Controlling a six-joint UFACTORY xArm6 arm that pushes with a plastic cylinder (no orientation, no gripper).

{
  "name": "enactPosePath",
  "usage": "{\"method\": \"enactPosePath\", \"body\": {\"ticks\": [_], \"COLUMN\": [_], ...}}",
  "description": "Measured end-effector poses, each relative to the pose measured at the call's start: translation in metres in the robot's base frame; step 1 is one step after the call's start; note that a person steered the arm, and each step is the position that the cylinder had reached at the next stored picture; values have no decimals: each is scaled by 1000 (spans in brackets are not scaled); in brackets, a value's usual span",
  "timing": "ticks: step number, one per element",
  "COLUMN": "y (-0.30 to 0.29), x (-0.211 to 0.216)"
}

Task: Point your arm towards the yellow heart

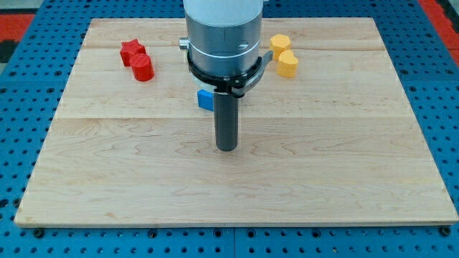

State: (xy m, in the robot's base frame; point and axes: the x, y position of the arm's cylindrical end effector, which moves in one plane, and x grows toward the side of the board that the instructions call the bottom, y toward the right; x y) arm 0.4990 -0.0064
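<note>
The yellow heart (287, 63) lies on the wooden board near the view's top, right of centre, touching a yellow hexagon-like block (280, 44) just above it. My tip (226, 147) rests on the board near the middle, below and to the left of the yellow heart, well apart from it. A blue block (205, 99) sits just above and left of the tip, partly hidden behind the rod.
A red star (131, 50) and a red cylinder (143, 67) sit together at the view's top left. The arm's grey body (222, 36) hides the top centre of the board. The wooden board (237, 193) lies on a blue pegboard.
</note>
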Motion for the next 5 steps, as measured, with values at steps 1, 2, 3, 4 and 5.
{"method": "enactPosePath", "body": {"ticks": [1,2,3,4,5], "y": [1,13,66,107,111], "x": [0,-12,-66,-111,-142]}}
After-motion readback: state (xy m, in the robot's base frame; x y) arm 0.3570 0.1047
